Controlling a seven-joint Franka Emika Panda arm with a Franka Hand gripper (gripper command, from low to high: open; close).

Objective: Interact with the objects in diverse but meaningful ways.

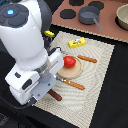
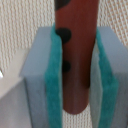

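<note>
gripper is clamped snug on the brown sausage, teal pads pressing both sides, down on the woven mat

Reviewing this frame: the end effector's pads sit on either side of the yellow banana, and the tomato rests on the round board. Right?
Not quite. Between the end effector's pads is the brown sausage, not a banana; the wrist view shows it. The tomato does rest on the round board.

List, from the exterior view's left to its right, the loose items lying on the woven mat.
brown sausage → red tomato → yellow rectangular packet → knife with an orange handle. A second knife by the wooden board overlaps the tomato's span, so it is left out.
</note>
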